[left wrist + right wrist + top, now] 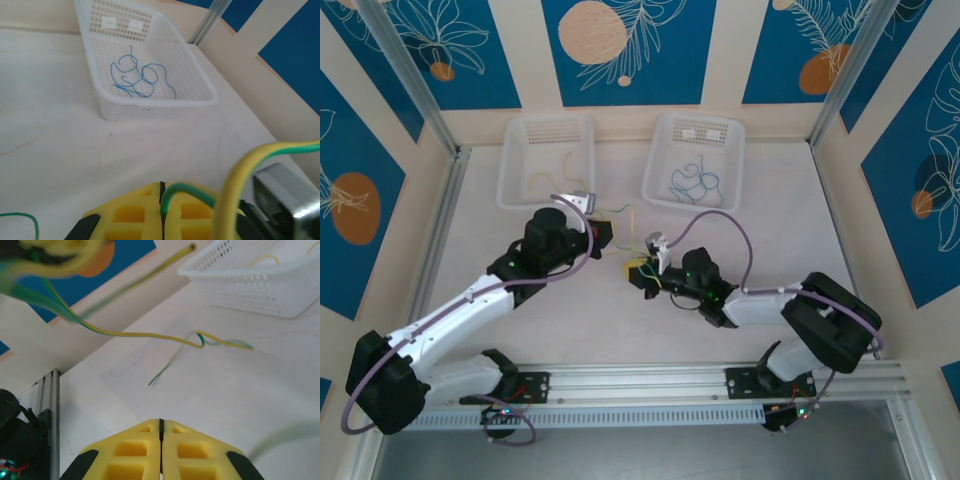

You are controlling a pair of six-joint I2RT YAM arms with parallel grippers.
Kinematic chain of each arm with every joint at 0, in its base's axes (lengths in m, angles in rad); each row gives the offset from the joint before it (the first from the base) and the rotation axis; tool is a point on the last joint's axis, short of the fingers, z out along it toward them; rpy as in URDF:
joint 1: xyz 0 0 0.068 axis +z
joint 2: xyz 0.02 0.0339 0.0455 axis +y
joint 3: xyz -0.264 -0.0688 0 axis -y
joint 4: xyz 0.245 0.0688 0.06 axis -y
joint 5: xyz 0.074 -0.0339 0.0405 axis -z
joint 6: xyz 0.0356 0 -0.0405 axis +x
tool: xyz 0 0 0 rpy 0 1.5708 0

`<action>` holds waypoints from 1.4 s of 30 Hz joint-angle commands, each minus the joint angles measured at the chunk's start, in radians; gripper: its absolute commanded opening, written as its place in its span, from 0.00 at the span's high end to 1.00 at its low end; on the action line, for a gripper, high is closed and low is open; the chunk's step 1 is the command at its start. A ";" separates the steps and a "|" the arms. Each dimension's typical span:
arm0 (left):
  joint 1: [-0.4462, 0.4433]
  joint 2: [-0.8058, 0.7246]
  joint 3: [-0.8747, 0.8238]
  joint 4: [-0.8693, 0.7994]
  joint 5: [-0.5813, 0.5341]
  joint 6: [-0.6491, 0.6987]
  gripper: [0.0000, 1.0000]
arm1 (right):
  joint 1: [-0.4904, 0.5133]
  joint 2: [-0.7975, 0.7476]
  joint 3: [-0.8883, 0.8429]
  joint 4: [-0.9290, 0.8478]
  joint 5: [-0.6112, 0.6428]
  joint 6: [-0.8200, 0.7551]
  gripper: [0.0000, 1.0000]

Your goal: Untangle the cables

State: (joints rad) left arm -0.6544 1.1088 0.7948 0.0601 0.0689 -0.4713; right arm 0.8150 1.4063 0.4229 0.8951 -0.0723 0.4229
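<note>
Bench (790, 220) is big, flat and pale. At its far side, the left basket (506, 170) holds one yellow cable (264, 258), and the right basket (736, 170) holds blue cables (135, 77). Near the middle, the left claw (162, 192) is squeezed shut on a green cable (187, 190). The right claw (161, 427) is closed too; I cannot tell if it holds anything. A green and yellow twist (200, 337) lies on the bench by the claws. These cables look light, soft and bendy, so pinching near an end seems best.

My left arm (460, 310) and right arm (765, 305) are white shells with black joints, black bases (515, 383) sitting on the metal rail (640, 380). Purple cable (748, 252) loops along each beyond the rail. My fingers (132, 216) are yellow, with square hollows.
</note>
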 commanded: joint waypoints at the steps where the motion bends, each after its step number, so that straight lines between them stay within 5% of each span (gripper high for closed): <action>1: 0.013 -0.020 -0.024 -0.025 -0.065 0.020 1.00 | -0.003 -0.125 -0.021 -0.094 -0.017 -0.049 1.00; 18: 0.067 -0.058 -0.045 -0.080 -0.144 0.025 1.00 | -0.348 -0.787 -0.210 -0.627 -0.109 -0.037 1.00; 26: 0.067 -0.028 -0.029 -0.048 -0.074 0.017 1.00 | -0.391 -0.645 -0.180 -0.555 -0.199 0.002 1.00; 33: 0.070 -0.062 -0.068 0.042 -0.025 -0.002 1.00 | -0.358 -0.414 0.071 -0.711 -0.249 -0.046 1.00; 38: 0.081 -0.064 -0.037 0.011 -0.008 0.012 1.00 | -0.352 -0.352 0.110 -0.638 -0.225 -0.011 1.00; 42: 0.160 -0.084 0.064 -0.053 0.078 0.011 1.00 | -0.347 -0.313 0.130 -0.630 -0.215 0.004 1.00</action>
State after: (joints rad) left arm -0.5503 1.0611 0.7589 0.0238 0.0708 -0.4690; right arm 0.4591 1.0729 0.5323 0.2569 -0.2867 0.4057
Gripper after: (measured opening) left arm 0.069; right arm 0.065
